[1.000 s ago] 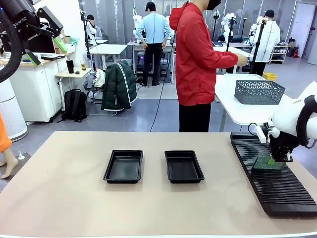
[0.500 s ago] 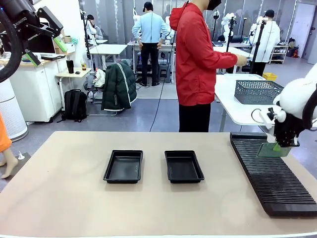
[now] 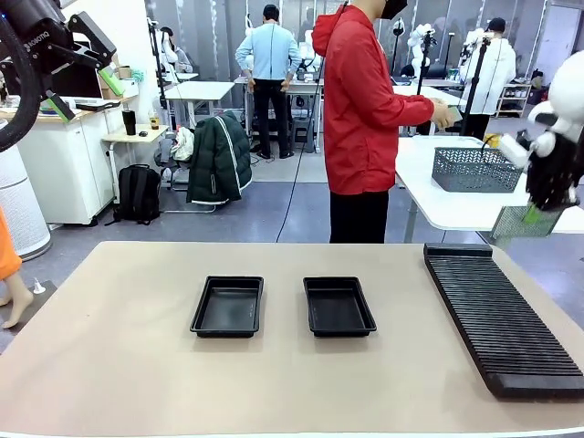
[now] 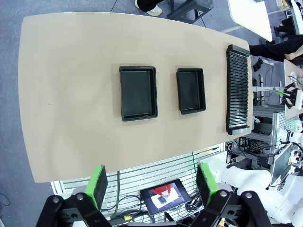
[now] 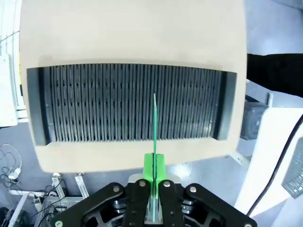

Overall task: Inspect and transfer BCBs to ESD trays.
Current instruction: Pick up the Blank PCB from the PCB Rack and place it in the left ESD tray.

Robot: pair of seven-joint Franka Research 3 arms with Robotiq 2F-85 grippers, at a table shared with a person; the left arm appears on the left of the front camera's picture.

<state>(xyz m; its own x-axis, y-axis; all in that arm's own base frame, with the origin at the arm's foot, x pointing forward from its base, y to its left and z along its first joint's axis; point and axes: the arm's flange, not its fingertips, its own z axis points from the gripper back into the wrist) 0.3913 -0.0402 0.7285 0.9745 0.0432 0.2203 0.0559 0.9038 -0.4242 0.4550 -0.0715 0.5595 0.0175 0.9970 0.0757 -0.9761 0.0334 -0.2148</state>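
- Left gripper [image 4: 152, 185]: green pads spread wide, holding nothing, high over table [image 4: 71, 94].
- Shallow black plastic trays [image 3: 227, 307] [image 3: 338, 307]: side by side, mid-table.
- Long black ribbed rack [image 3: 500, 315]: table's right end.
- Right gripper [image 3: 548, 204]: clamped on thin green circuit board [image 3: 522, 222], airborne above rack.

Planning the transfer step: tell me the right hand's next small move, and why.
Probably keep lifting the board before taking it to the nearer ESD tray: the right hand is shut on a BCB, held in the air clear of the rack, and that tray lies empty.
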